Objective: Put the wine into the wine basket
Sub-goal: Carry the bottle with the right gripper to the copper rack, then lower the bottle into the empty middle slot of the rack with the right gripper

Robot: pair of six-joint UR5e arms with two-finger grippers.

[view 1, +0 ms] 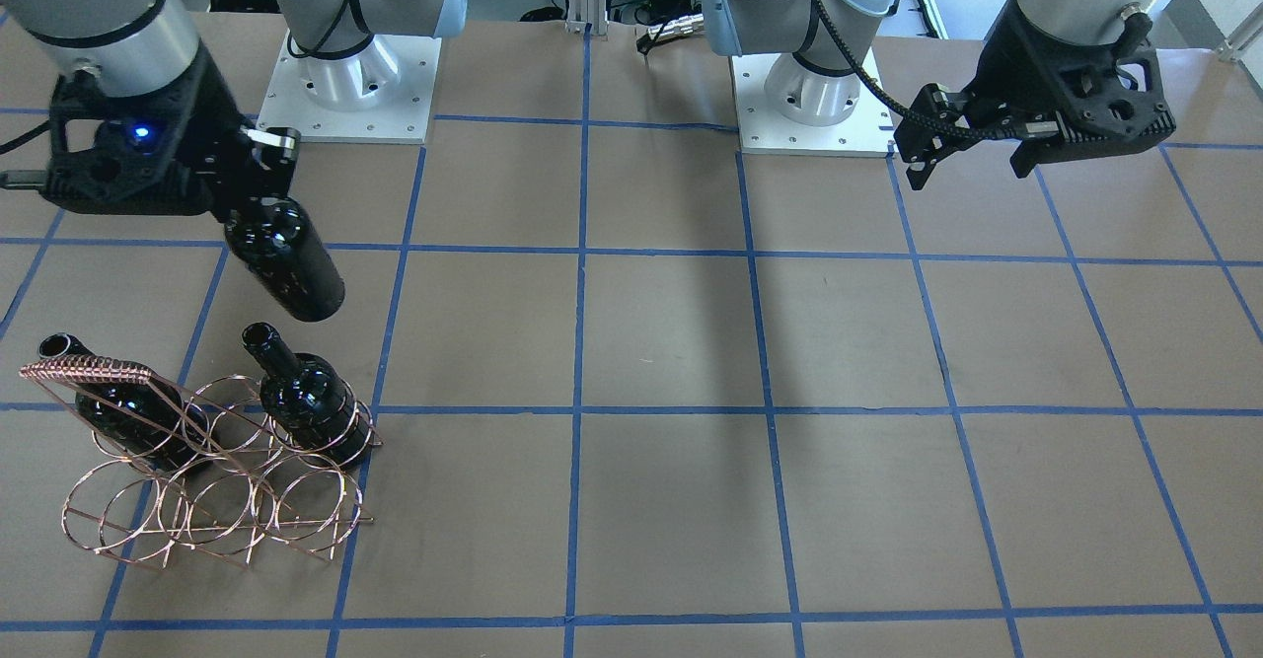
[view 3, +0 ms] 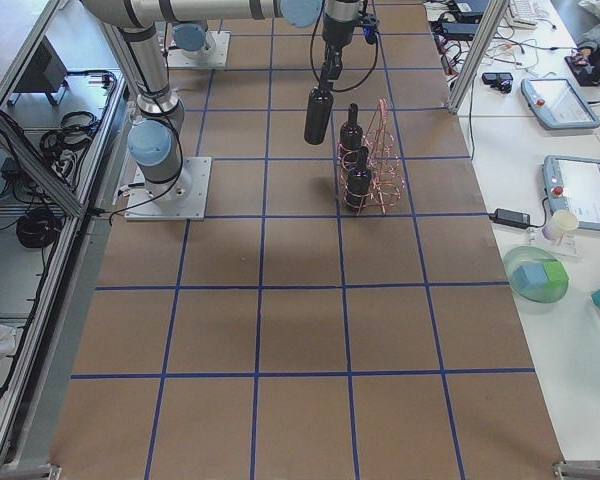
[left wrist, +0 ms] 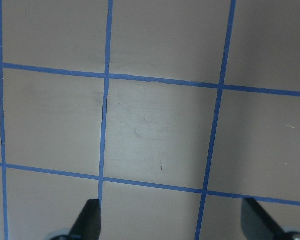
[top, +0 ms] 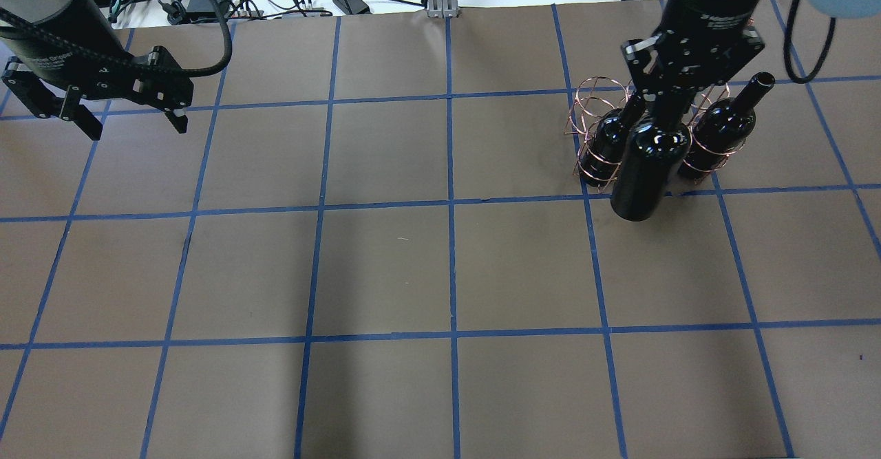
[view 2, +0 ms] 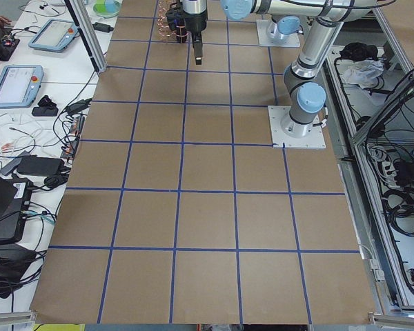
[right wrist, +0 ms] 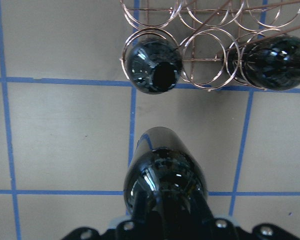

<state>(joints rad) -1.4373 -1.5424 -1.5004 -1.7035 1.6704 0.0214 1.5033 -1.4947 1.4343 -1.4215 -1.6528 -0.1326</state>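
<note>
Right claw (view 1: pixel 261 173): pinched on the neck of a bottle (view 1: pixel 288 261), which hangs base-down, clear of the bench (view 1: pixel 671 342), just beside the basket (view 1: pixel 89 372) on the robot's side and outside its rings. Basket: standing on the bench, two more bottles (view 1: pixel 126 411) (view 1: pixel 308 403) seated neck-up in the end rings of its nearer row. Left claw (view 1: pixel 972 160): fingers spread wide, over the bench well apart from the basket.
</note>
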